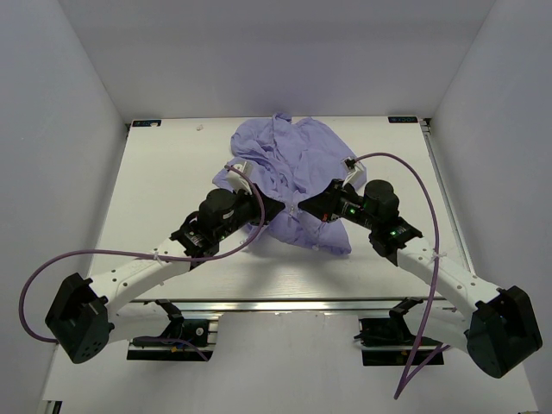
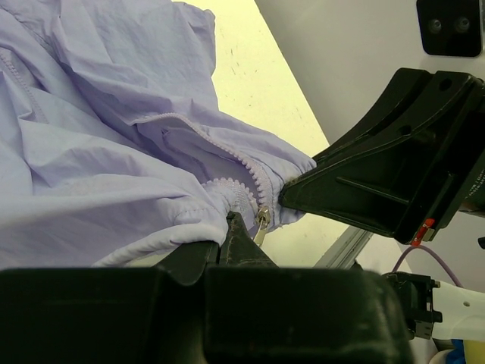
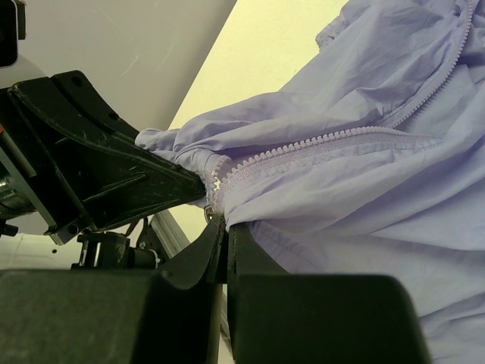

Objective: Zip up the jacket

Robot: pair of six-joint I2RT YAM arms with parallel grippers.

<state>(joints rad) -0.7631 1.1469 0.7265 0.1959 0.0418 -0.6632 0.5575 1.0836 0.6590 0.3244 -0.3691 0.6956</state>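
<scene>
The lavender jacket (image 1: 289, 159) lies crumpled at the back middle of the white table (image 1: 164, 190). Both grippers meet at its near hem. My left gripper (image 1: 279, 208) is shut on the hem fabric, seen at the bottom of the left wrist view (image 2: 233, 226), with the metal zipper slider (image 2: 262, 219) just right of its tips. My right gripper (image 1: 304, 210) is shut on the hem on the other side of the zipper (image 3: 225, 227), with the slider (image 3: 208, 215) at its tip. The zipper teeth (image 3: 318, 144) run apart up the jacket (image 3: 364, 174).
Grey walls enclose the table on three sides. An aluminium rail (image 1: 285, 304) runs along the near edge. A purple cable (image 1: 412, 172) loops over each arm. The right gripper's black finger (image 2: 356, 186) fills the right of the left wrist view.
</scene>
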